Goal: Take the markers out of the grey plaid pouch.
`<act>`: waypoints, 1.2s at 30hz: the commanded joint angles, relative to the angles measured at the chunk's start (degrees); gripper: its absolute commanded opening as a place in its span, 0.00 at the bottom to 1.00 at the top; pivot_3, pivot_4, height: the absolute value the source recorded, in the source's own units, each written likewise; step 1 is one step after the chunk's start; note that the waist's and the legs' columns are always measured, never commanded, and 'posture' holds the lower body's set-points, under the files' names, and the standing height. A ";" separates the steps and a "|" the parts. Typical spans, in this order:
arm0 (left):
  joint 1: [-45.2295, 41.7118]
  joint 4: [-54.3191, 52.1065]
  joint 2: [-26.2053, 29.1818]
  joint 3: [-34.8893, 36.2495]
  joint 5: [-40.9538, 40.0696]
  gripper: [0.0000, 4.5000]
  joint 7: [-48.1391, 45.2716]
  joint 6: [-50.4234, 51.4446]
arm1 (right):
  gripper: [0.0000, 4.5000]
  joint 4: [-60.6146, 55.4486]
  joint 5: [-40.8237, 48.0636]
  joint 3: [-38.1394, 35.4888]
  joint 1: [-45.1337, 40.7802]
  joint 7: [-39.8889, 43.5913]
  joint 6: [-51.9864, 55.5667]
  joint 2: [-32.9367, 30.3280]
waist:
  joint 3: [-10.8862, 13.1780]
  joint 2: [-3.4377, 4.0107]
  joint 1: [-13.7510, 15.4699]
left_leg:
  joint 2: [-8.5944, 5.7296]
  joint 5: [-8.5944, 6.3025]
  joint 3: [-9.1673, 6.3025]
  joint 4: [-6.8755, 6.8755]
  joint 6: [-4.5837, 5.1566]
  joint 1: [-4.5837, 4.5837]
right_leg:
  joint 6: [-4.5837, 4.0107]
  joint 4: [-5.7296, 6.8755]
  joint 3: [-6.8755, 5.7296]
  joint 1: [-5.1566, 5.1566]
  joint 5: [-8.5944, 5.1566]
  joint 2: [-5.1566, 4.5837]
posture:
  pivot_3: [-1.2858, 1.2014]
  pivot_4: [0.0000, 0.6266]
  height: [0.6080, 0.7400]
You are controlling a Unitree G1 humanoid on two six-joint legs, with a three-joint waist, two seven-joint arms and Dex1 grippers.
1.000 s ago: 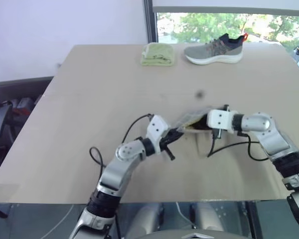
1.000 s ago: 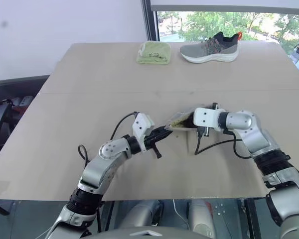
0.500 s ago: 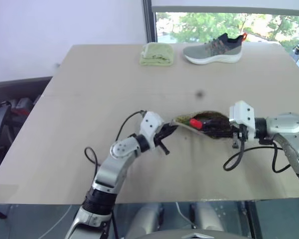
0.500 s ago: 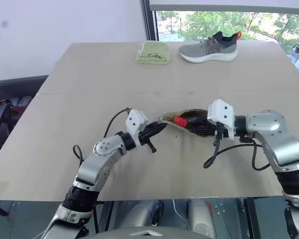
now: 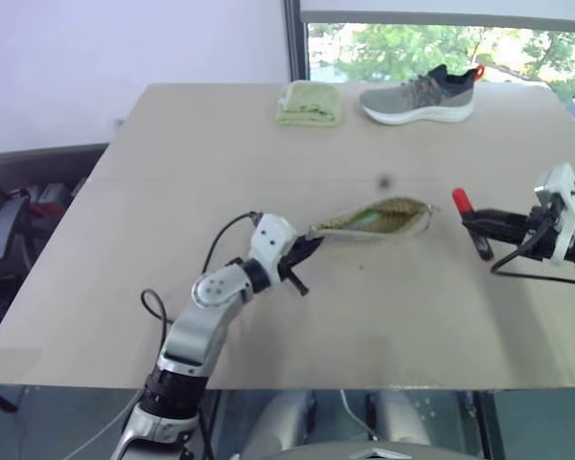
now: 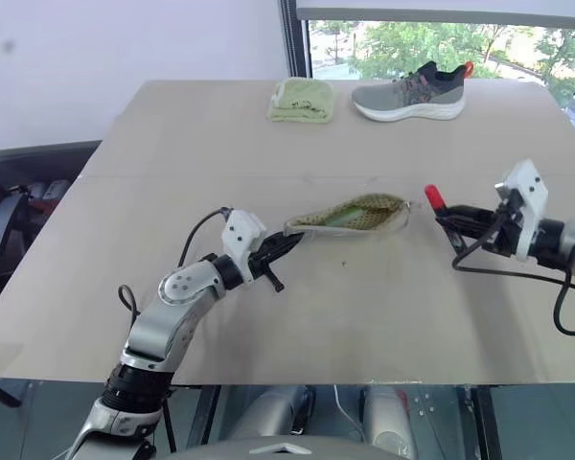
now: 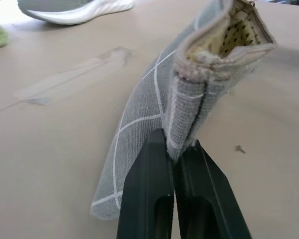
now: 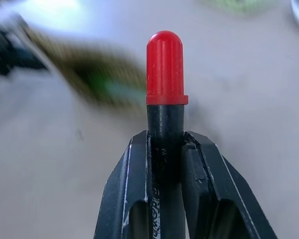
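We see the grey plaid pouch (image 5: 372, 219) lying near the middle of the table (image 5: 172, 172), its mouth gaping upward with a light green marker (image 5: 365, 218) showing inside. Our left gripper (image 7: 175, 155) is clamped shut on the pouch's near end — the fabric edge is pinched between the two fingers, lifting that end slightly. Off to the right, well apart from the pouch, our right gripper (image 8: 165, 142) grips the dark marker (image 8: 165, 84) by its body, the red cap sticking out past the fingertips toward the pouch. At the far edge — a folded yellow-green cloth (image 5: 308, 103) beside a grey shoe (image 5: 419, 95).
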 commanded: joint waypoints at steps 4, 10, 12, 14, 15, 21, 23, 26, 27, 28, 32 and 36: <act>0.95 -3.51 0.64 1.44 -0.96 0.00 0.47 0.60 | 0.47 6.77 -6.29 2.02 -1.14 -0.53 -1.23 -1.90 | 0.00 0.00 -0.16 | 0.04 0.00 0.12 0.01 0.00 0.09 | 0.00 0.08 0.09 0.01 0.00 0.05 | 0.52 0.24 1.00; 1.17 -4.49 0.41 1.82 -2.65 0.00 0.02 1.52 | 0.87 6.68 -6.39 1.75 -4.45 -1.01 -1.39 -0.12 | 0.01 -0.01 -0.06 | 0.03 0.00 0.14 0.00 0.00 0.06 | 0.00 0.02 0.10 0.00 0.00 0.04 | 0.52 0.24 1.00; 1.33 -4.76 0.50 1.88 -3.20 0.00 -0.16 1.85 | 0.87 5.16 -4.56 0.84 -6.28 -1.26 -0.43 1.40 | 0.01 -0.01 -0.05 | 0.03 0.00 0.14 -0.01 0.00 0.06 | 0.00 0.01 0.10 0.00 0.00 0.04 | 0.52 0.24 1.00; 1.28 -4.89 0.67 1.86 -3.74 0.00 -0.47 2.19 | 0.81 1.73 0.01 0.04 -9.02 -1.94 3.43 3.91 | 0.01 -0.02 -0.01 | 0.03 0.00 0.12 -0.01 0.00 0.05 | 0.00 0.00 0.08 0.00 0.00 0.04 | 0.52 0.24 1.00; 1.23 -5.00 0.70 1.76 -4.10 0.00 -0.67 2.48 | 0.76 -0.48 2.57 0.13 -10.49 -2.30 5.57 5.29 | 0.02 -0.02 -0.07 | 0.03 0.00 0.12 -0.01 0.00 0.05 | 0.00 0.00 0.08 0.00 0.00 0.04 | 0.52 0.24 1.00; 1.21 -7.63 1.13 0.52 -7.03 0.00 -2.50 5.51 | 0.24 -8.84 4.47 7.30 -15.24 -3.23 9.83 10.27 | 0.03 -0.06 0.16 | 0.03 0.00 -0.01 0.00 0.00 -0.03 | 0.00 -0.04 -0.03 0.00 0.01 0.02 | 0.52 0.24 1.00; 0.98 -7.54 1.06 0.39 -7.05 0.00 -2.40 5.71 | 0.13 -8.70 1.86 11.00 -16.67 -3.75 8.36 11.97 | 0.04 -0.07 0.11 | 0.01 0.00 -0.08 0.01 0.00 -0.07 | 0.00 -0.08 -0.11 0.00 0.01 -0.02 | 0.52 0.24 1.00; 1.28 -7.94 0.82 0.16 -7.04 0.00 -2.17 5.97 | 0.00 -7.95 -1.63 15.32 -18.13 -3.75 5.88 13.66 | 0.04 -0.07 0.01 | 0.00 0.00 -0.07 0.01 0.00 -0.07 | 0.00 -0.05 -0.08 -0.02 0.01 -0.02 | 0.52 0.24 1.00; 1.41 -8.12 0.78 0.02 -7.18 0.00 -2.20 6.08 | 0.00 -7.58 -2.67 16.76 -18.82 -4.06 5.36 14.67 | 0.04 -0.07 0.00 | 0.00 0.00 -0.07 0.01 -0.01 -0.07 | 0.00 -0.04 -0.09 -0.03 0.01 -0.02 | 0.52 0.24 1.00; 1.51 -8.28 0.73 -0.13 -7.33 0.00 -2.27 6.15 | 0.00 -7.19 -3.57 17.95 -19.33 -4.39 4.94 15.65 | 0.04 -0.07 -0.04 | 0.00 0.00 -0.08 0.01 -0.01 -0.07 | 0.00 -0.04 -0.09 -0.04 0.01 -0.02 | 0.52 0.24 1.00; 1.64 -8.65 0.58 -1.22 -7.60 0.00 -2.70 6.15 | 0.00 -2.68 -12.65 25.85 -20.55 -4.47 -0.57 16.90 | 0.04 -0.07 -0.18 | 0.00 0.00 -0.08 0.01 -0.01 -0.05 | 0.00 -0.03 -0.09 -0.03 0.01 0.00 | 0.52 0.24 1.00; 1.20 -8.75 0.51 -2.38 -8.07 0.00 -3.30 6.54 | 0.00 4.93 -25.66 34.62 -24.51 -5.69 -9.33 16.53 | 0.04 -0.07 -0.21 | -0.01 0.01 -0.06 0.03 -0.01 -0.05 | 0.00 -0.02 -0.07 -0.05 0.01 0.01 | 0.52 0.24 1.00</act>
